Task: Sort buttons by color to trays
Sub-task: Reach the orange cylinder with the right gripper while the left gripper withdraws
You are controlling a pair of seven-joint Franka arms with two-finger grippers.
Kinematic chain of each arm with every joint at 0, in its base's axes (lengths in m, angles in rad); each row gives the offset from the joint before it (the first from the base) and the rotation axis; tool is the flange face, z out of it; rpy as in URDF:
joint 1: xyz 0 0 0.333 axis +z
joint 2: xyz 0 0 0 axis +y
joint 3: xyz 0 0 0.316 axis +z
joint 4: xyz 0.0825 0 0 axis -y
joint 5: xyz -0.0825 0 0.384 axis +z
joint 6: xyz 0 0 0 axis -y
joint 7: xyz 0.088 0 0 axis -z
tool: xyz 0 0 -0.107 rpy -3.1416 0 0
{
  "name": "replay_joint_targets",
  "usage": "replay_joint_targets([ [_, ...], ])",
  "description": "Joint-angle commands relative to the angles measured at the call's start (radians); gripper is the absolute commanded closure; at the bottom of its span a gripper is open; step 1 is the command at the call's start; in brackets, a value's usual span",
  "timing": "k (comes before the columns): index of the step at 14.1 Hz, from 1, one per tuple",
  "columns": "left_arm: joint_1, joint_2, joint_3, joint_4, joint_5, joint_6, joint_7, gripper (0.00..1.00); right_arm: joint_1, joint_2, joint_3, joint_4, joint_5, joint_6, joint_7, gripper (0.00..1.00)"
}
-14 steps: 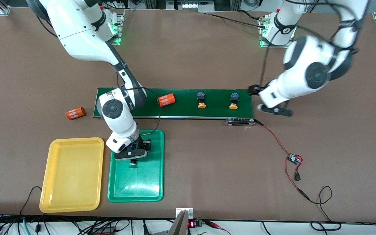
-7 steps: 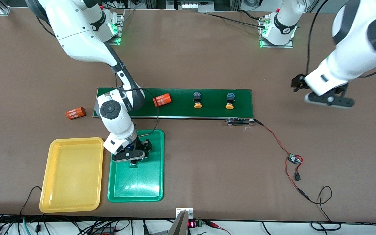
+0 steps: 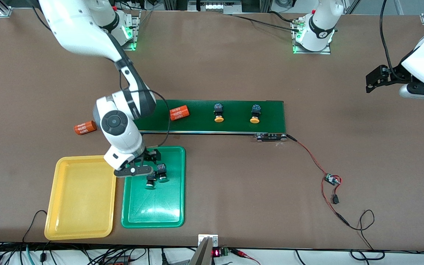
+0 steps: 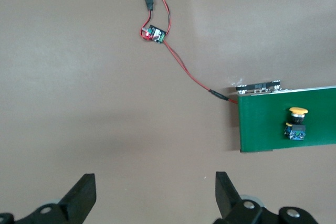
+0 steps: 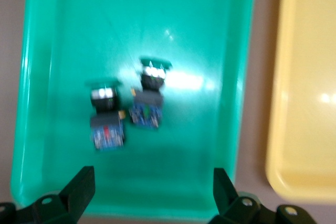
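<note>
With both green buttons [image 5: 128, 111] released beneath the spread-open right gripper [image 5: 149, 195], they could be knocked if it dips; the left gripper [image 4: 155, 198], waiting empty and open over bare table, is not involved.

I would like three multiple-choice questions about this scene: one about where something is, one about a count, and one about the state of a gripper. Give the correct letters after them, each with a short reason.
1. Where do the two green buttons lie?
A. in the yellow tray
B. in the green tray
C. on the conveyor belt

2. How many yellow-orange buttons are on the conveyor belt?
A. none
B. two
C. four

3. In what state is the right gripper?
A. open and empty
B. shut on a green button
C. shut on an orange cylinder

Answers:
1 B: both green buttons lie side by side in the green tray, while the yellow tray holds nothing.
2 B: two yellow-orange buttons sit on the conveyor belt, beside one orange cylinder.
3 A: the right gripper hangs over the green tray with its fingers spread, nothing between them.
</note>
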Motion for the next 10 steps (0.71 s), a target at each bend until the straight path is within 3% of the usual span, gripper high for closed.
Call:
replay_joint_targets([
  [1,-0.023,-0.021,0.015,-0.013,-0.011,-0.014,0.010,0.00,-0.003,-0.178,0.009,-0.194,0.002,-0.041,0.017,0.00],
  [4,-0.018,-0.018,0.014,-0.012,-0.013,-0.014,0.012,0.00,-0.003,-0.297,0.012,-0.340,0.014,-0.044,0.020,0.00],
  [6,-0.022,-0.018,0.009,-0.010,-0.011,-0.014,0.012,0.00,0.000,-0.380,0.010,-0.438,0.121,-0.042,0.036,0.00],
  [10,-0.020,-0.020,0.009,-0.010,-0.007,-0.014,0.013,0.00,0.055,-0.472,0.015,-0.573,0.135,-0.032,0.150,0.00],
])
